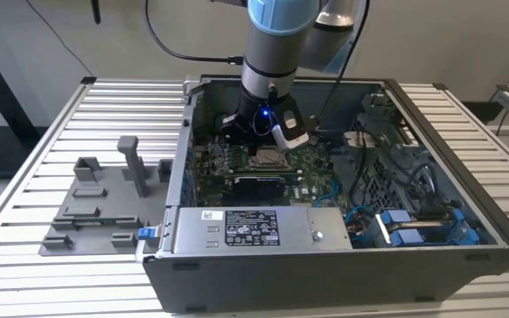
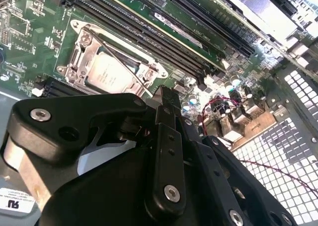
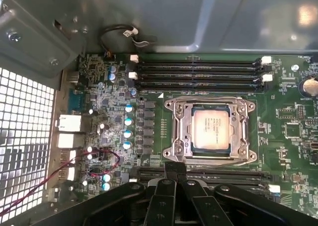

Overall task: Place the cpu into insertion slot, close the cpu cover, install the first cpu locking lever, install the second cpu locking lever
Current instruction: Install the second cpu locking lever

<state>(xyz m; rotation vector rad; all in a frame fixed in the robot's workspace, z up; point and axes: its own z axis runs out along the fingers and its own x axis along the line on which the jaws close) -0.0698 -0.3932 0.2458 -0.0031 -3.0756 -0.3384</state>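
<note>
The cpu [image 3: 211,129], silvery-tan side up, lies flat in the insertion slot [image 1: 267,159] on the green motherboard [image 3: 293,136]. The cpu cover [image 3: 182,131], a silvery frame, lies down around it, and the chip [image 2: 107,74] shows through its window. A thin wire lever [image 3: 213,162] runs along the socket edge nearest my fingers, and another [image 3: 198,98] along the far edge. My gripper [image 3: 175,169] hovers just beside the socket, shut with nothing between its black fingers. In the second wrist view the gripper [image 2: 166,97] sits next to the socket's corner.
Long black memory slots [image 3: 198,72] flank the socket. The open computer case [image 1: 449,132] walls in the board, with a power supply [image 1: 254,228] at the front and cables and blue connectors [image 1: 396,225] on the exterior view's right. A grey fixture [image 1: 95,205] stands on the slatted table.
</note>
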